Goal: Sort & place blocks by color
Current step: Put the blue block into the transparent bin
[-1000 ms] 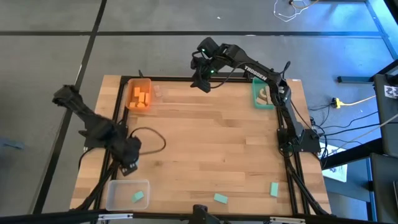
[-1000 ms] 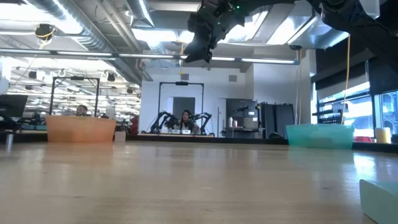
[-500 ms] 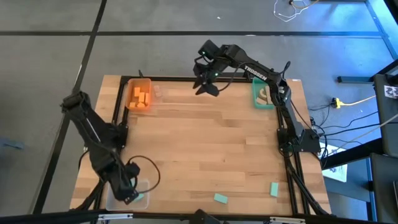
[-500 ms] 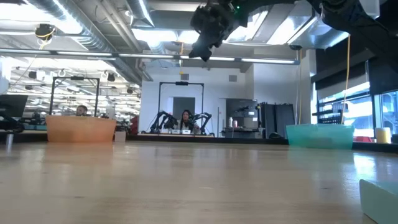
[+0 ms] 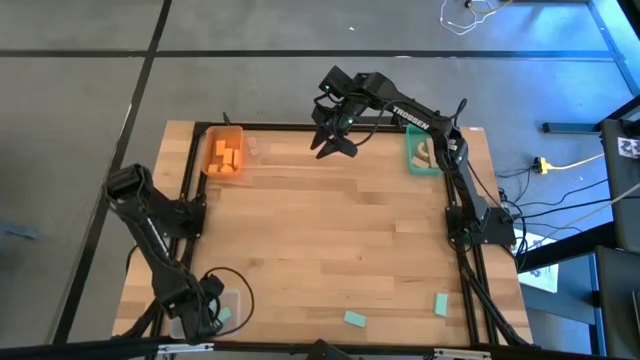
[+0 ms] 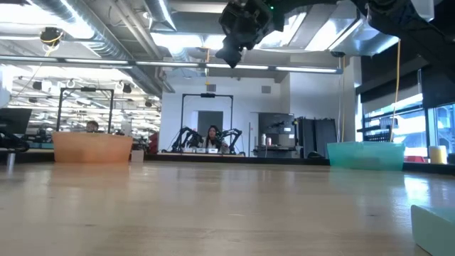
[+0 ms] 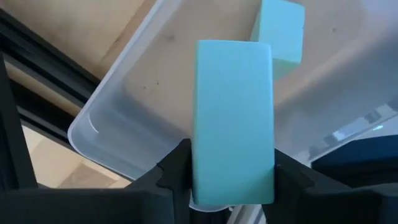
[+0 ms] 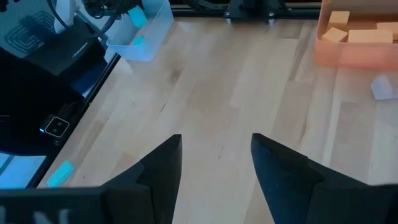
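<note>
"Where's it up to?"

"The left gripper (image 7: 231, 177) is down at the table's near-left corner, over the clear bin (image 7: 118, 106), pinching a tall teal block (image 7: 233, 118). Another teal block (image 7: 280, 31) already lies in that bin."

"So a drop comes next?"

"I'd guess so: spread the fingers and let go inside the walls."

"And the other arm?"

"The right gripper (image 5: 335, 140) hangs high over the far edge, fingers spread, holding nothing. Two teal blocks (image 5: 355, 319) wait along the near edge."
</note>
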{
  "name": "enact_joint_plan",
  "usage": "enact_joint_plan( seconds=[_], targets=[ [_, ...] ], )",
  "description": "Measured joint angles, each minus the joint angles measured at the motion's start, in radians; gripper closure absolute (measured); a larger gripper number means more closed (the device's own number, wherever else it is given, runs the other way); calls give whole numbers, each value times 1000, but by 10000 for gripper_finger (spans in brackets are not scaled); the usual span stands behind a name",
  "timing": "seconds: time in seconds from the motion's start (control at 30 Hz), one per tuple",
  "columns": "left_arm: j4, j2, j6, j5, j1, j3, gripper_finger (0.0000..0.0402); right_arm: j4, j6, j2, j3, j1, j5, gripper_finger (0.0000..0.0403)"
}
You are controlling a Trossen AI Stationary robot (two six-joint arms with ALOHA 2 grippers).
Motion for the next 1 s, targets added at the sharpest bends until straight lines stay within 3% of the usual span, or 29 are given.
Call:
enact_joint_plan(
  seconds=[0.17, 0.37, 0.5, 0.7, 0.9, 1.0],
  targets=[
    [-2, 5, 3, -1, 1, 0, 226, 0, 1, 0, 0, 0, 0, 210],
    [-16, 4, 27, -3, 6, 0, 217, 0, 3, 0, 0, 0, 10, 210],
    [-67, -17, 0, -26, 6, 0, 216, -31, 5, -20, -1, -7, 105, 210],
    [-277, -110, -101, -280, 21, 0, 215, -129, 36, -98, -1, -11, 370, 210],
    [-389, -215, 40, -460, 111, 0, 214, -315, 77, -158, 0, -10, 387, 210],
    [-406, -254, 155, -536, 180, 0, 214, -308, 85, -181, -31, -10, 385, 210]
  ],
)
